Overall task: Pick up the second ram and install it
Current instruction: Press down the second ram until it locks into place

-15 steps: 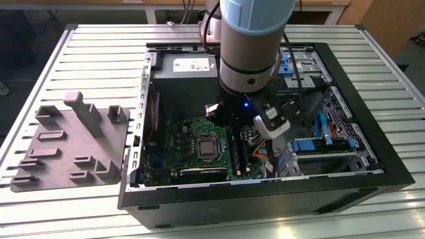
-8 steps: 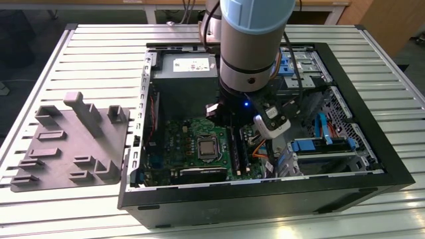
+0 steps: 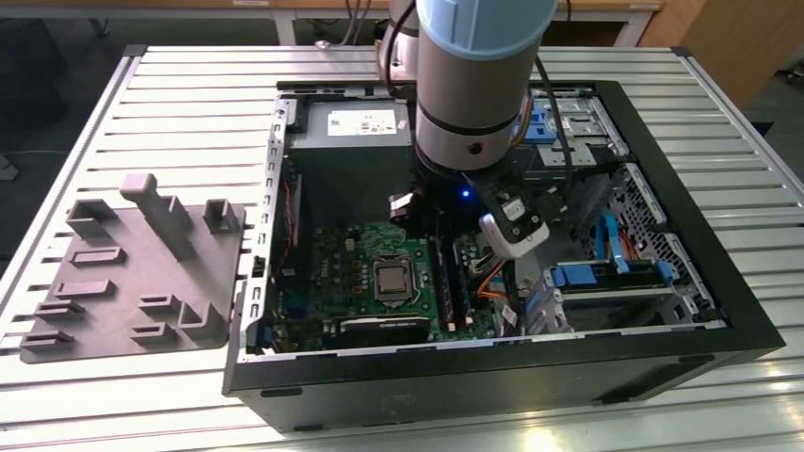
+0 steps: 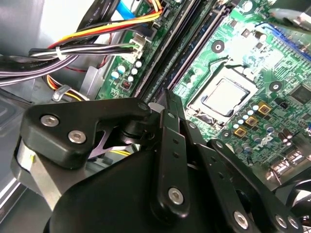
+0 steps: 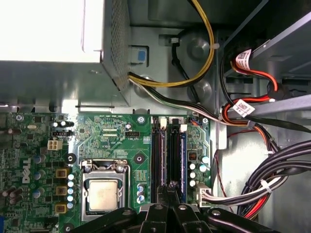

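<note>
My gripper [image 5: 171,187] hangs inside the open computer case [image 3: 503,377], over the memory slots [image 5: 160,150] beside the processor socket [image 5: 103,194]. Its two fingers are drawn close together, shut on nothing. In the second wrist view the gripper [image 4: 167,101] points down at the same long slots [image 4: 180,53] on the green motherboard [image 4: 272,126]. In the exterior view the arm's wrist [image 3: 472,141] covers the fingers; dark sticks [image 3: 446,278] stand in the slots below it.
A grey moulded tray [image 3: 126,273] lies on the slatted table at the exterior view's left. Cable bundles [image 5: 272,170] run close beside the slots. The power supply [image 5: 53,68] and drive bays [image 3: 603,273] crowd the case around the motherboard.
</note>
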Robot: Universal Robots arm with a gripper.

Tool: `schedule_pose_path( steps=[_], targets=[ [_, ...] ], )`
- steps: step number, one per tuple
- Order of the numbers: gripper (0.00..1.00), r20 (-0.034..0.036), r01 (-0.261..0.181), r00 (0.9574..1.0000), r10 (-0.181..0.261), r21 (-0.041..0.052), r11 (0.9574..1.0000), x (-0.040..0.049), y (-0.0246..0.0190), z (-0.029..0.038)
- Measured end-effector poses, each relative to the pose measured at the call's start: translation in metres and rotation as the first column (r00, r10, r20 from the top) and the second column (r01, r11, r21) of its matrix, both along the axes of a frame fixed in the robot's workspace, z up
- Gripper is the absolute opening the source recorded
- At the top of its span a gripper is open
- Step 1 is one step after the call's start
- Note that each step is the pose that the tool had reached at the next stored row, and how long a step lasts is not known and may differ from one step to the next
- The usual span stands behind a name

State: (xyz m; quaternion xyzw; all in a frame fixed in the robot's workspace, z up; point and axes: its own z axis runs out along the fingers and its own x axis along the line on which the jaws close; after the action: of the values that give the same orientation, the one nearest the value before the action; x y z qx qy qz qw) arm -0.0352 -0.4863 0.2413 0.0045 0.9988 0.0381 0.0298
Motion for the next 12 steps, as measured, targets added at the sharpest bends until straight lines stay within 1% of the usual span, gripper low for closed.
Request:
schedule_pose_path(
  steps=[12],
  targets=[
    [0.11,0.0000,0.000,1.0000,0.000,0.0000,1.0000,0.0000,0.0096,-0.0001]
  ],
)
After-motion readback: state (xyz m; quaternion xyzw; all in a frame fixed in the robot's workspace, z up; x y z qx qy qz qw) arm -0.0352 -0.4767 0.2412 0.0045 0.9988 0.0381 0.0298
